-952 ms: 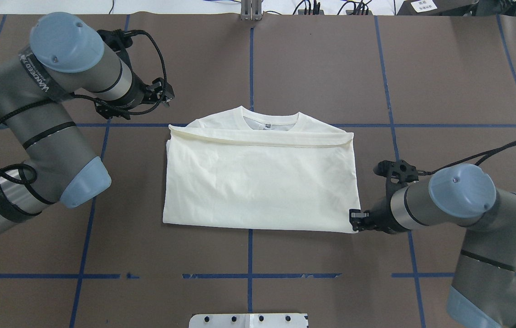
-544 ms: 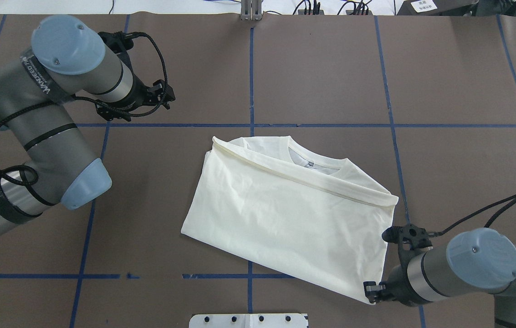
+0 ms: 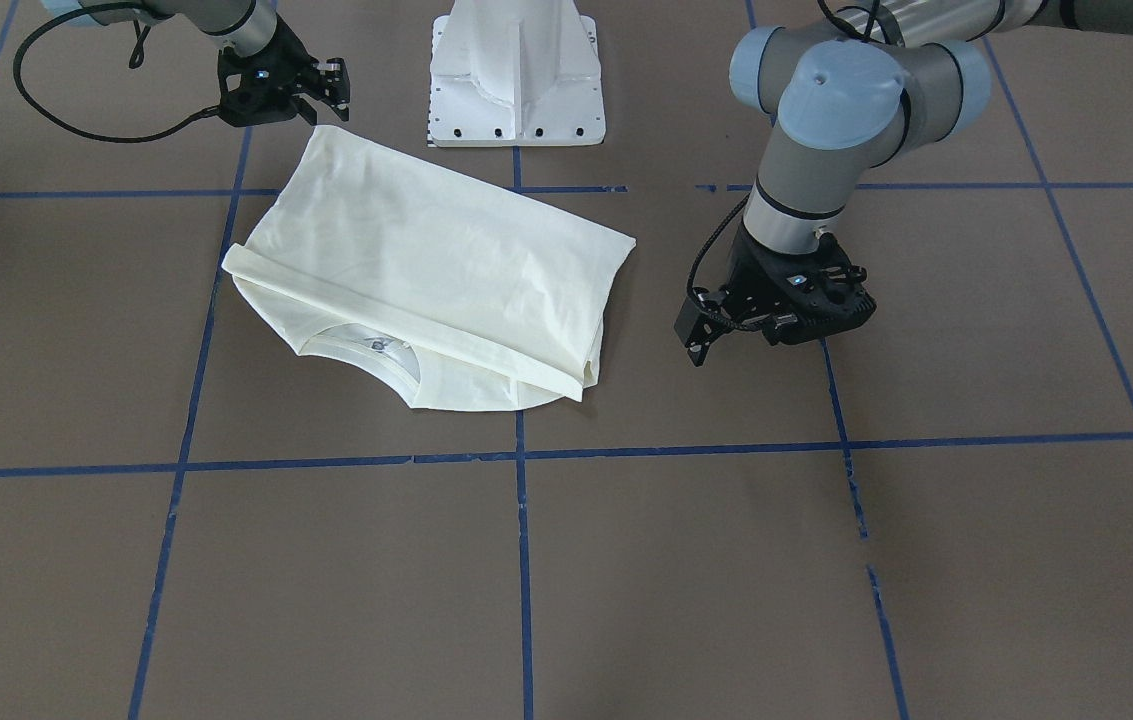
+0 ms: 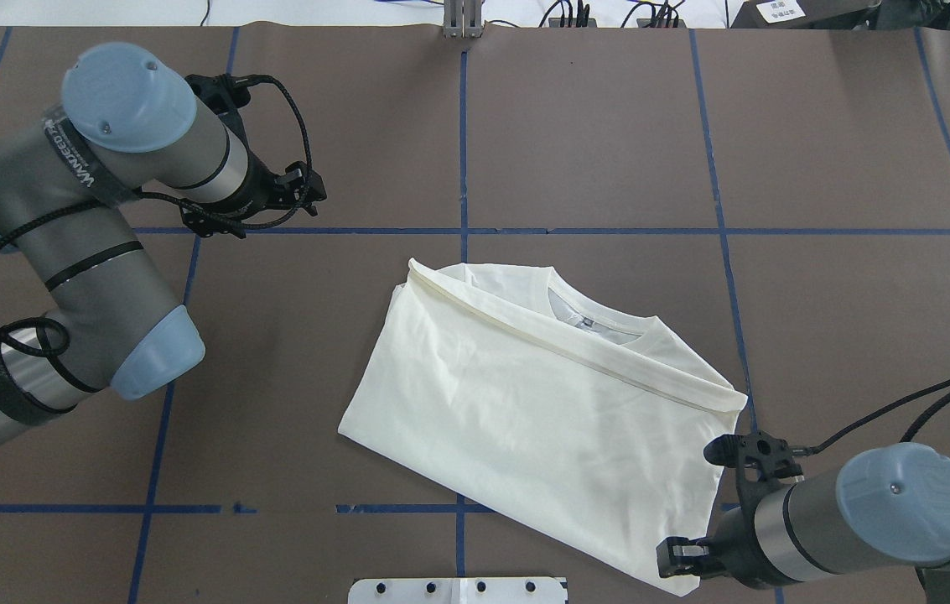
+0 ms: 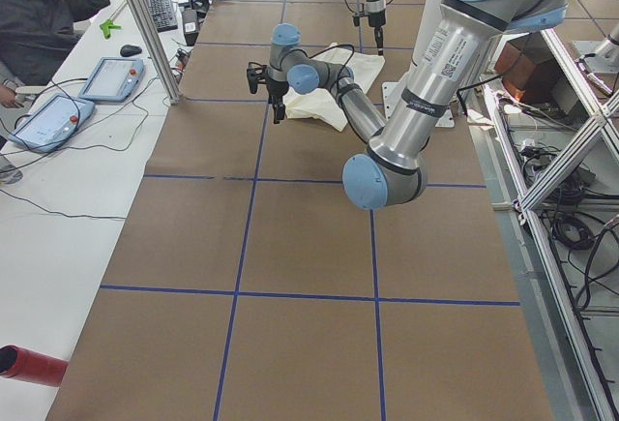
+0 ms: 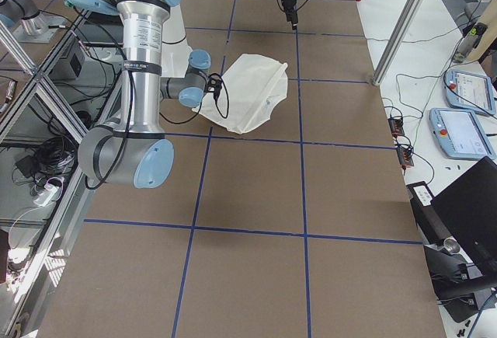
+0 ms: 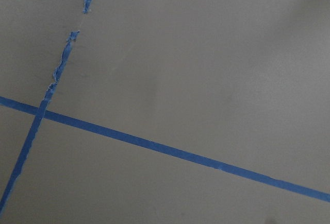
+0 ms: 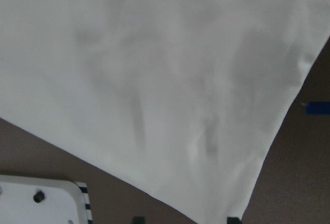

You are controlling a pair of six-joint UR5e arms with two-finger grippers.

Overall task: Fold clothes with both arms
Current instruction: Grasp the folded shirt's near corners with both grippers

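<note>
the right gripper (image 4: 676,560) is just letting go above the near corner of the t-shirt (image 4: 525,419), right by the white pedestal base (image 4: 458,590). in the right wrist view the cloth runs all the way down between the finger tips, so i'd call it opening just over the fabric, though the pads themselves are barely visible. out from that corner the shirt lies skewed across the brown table (image 4: 592,126), already folded in half with the hem lying just short of the collar (image 4: 588,315), plain side up and no sleeves sticking out.

the left gripper (image 4: 307,184) is well off beyond the far corner of the shirt, holding nothing. its wrist cam only sees table and blue tape (image 7: 170,152), and its jaws are wide open.

so my read: the first big fold is done, and it's just been swung round or repositioned. at least one more crosswise fold is probably left, plus straightening, and the left arm has to get back in on it.
</note>
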